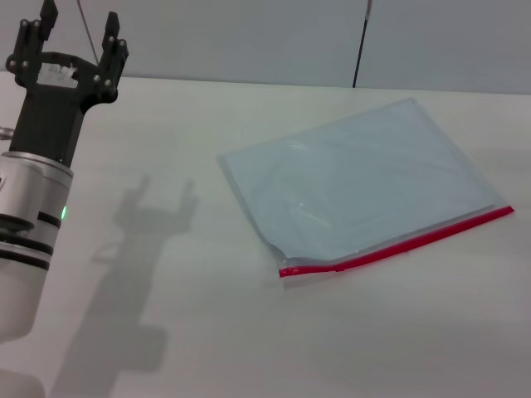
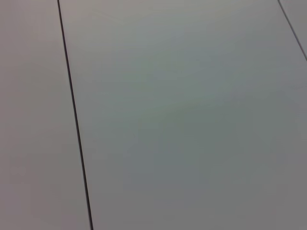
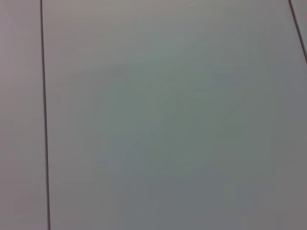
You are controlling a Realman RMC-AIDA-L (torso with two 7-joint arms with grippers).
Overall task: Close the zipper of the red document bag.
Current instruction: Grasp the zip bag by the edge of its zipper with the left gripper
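Head view alone shows the red document bag (image 1: 365, 182); wrist views show only grey panels (image 2: 182, 115)

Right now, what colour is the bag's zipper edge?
Bright red zipper along the pale blue-grey bag; clearest in the head view.

black left claw (image 1: 76, 35), white arm, green light.

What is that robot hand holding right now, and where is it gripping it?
Nothing. The left gripper is raised at the table's far left with its jaws apart and empty, well away from the red document bag. The right gripper is out of view.
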